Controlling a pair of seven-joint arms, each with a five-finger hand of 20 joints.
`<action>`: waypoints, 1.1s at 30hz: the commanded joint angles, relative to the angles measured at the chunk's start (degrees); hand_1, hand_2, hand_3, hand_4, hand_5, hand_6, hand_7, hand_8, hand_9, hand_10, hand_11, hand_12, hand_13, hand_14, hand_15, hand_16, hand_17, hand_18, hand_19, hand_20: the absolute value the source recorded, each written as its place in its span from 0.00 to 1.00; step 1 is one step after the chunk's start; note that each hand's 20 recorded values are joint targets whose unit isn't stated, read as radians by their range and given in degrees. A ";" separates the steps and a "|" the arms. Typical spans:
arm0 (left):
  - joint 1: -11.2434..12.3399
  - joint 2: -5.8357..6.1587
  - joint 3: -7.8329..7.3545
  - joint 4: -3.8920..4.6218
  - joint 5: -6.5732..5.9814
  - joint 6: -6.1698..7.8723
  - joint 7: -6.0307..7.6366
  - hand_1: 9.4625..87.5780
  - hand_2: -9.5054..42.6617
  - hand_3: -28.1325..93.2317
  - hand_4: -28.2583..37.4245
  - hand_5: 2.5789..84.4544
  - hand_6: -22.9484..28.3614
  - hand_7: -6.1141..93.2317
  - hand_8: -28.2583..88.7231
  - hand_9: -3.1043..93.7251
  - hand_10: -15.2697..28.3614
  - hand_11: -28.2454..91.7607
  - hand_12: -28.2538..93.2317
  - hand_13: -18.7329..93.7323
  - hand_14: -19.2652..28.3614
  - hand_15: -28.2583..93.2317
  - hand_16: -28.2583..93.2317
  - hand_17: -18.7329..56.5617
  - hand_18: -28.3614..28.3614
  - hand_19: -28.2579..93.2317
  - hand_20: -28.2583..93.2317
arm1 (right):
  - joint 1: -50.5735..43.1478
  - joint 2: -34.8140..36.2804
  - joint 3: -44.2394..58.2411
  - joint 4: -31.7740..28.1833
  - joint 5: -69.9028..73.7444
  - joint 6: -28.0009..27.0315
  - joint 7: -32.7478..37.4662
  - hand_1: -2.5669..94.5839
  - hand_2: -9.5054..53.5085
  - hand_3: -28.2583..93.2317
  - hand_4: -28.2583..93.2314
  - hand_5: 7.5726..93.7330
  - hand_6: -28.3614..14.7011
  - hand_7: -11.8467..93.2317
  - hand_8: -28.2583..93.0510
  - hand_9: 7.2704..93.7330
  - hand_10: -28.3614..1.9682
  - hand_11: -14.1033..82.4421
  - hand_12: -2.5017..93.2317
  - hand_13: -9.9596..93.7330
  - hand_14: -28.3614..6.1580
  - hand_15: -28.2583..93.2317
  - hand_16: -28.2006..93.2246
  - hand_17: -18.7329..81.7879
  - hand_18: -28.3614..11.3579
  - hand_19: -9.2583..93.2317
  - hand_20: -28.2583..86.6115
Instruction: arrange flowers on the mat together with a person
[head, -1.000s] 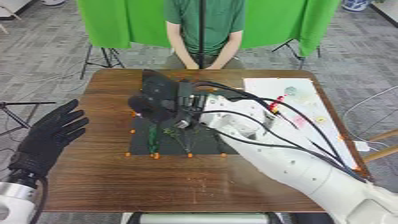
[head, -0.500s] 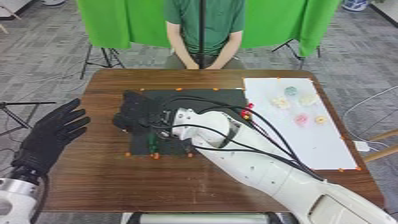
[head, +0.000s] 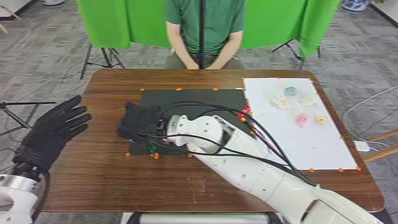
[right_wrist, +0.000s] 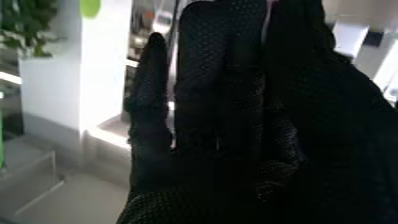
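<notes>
Right hand (head: 139, 122) shifts slightly lower in frame, over left side of dark mat (head: 200, 95); fingers nearly straight, any hold cannot tell. Left hand (head: 46, 136) open, left edge. Pale flowers (head: 244, 112) right of centre; probably light, petals fragile: pinch stems.

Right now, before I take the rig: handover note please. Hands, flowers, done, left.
Left hand: open, left side of table.
Right hand: over the left part of the dark mat; can't tell if it holds anything.
Done: green stem on mat.
Left, probably: pink flower and the other pale ones, on the white sheet.
</notes>
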 joint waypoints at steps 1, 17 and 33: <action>0.01 0.23 0.42 0.55 -0.10 0.27 -0.42 0.27 0.08 0.79 0.03 0.35 0.52 0.21 0.17 0.31 0.60 0.38 0.39 0.36 0.69 0.44 0.26 0.13 0.88 0.58 0.31 | 0.71 -0.47 0.22 0.75 -1.91 0.29 1.30 0.66 0.00 0.69 0.00 0.77 0.85 0.53 0.17 0.93 0.86 0.24 0.48 0.72 0.79 0.62 0.60 0.44 0.38 0.68 0.63; 0.31 0.20 0.09 0.45 -0.08 0.34 -0.31 0.27 0.08 0.79 0.03 0.35 0.52 0.21 0.17 0.30 0.60 0.38 0.39 0.36 0.69 0.44 0.26 0.13 0.88 0.59 0.31 | 1.18 0.07 -0.19 -0.39 -2.89 -4.08 6.24 0.53 0.00 0.74 0.00 0.64 0.82 0.50 0.16 0.79 0.80 0.31 0.35 0.65 0.71 0.67 0.47 0.40 0.35 0.66 0.63; 1.02 -0.41 -0.26 0.24 -0.08 0.51 -0.10 0.26 0.09 0.79 0.03 0.35 0.52 0.21 0.17 0.30 0.60 0.38 0.39 0.36 0.69 0.45 0.26 0.13 0.88 0.58 0.31 | 2.02 1.10 0.65 -2.58 -1.95 -9.33 7.55 0.44 0.00 0.82 0.00 0.61 0.80 0.42 0.13 0.71 0.74 0.38 0.25 0.62 0.69 0.67 0.46 0.38 0.33 0.65 0.62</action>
